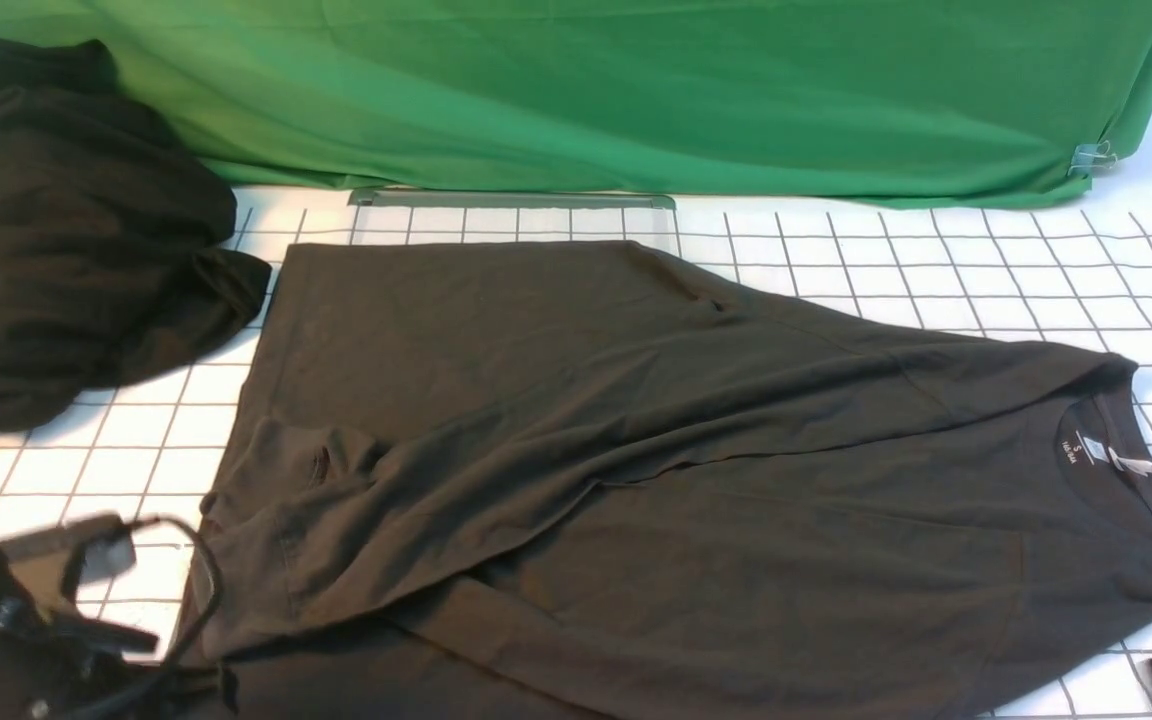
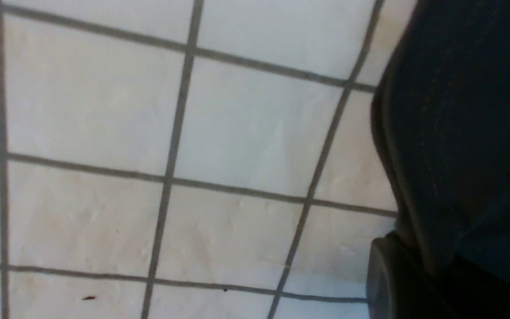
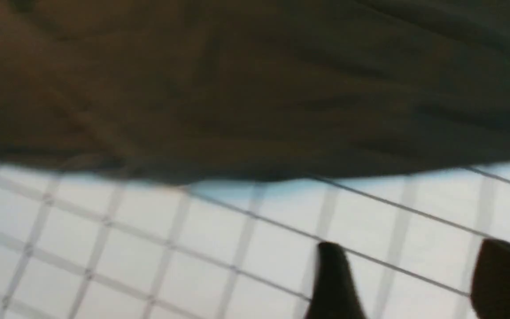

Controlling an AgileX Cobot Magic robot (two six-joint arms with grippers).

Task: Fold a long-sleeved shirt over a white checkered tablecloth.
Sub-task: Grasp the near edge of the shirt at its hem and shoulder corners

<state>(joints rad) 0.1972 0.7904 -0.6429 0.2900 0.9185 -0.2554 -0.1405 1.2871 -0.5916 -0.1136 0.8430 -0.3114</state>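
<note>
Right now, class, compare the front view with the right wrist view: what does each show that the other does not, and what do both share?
Only the front view shows the bright green cloth at the back, the black crumpled heap of cloth on the left, and a white neck label inside a collar. Only the right wrist view shows the right gripper with its jaws apart over bare squares. Both show the dark charcoal long-sleeved shirt lying on the white checkered tablecloth.

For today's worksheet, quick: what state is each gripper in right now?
Left gripper: closed.
Right gripper: open, holding nothing.
</note>
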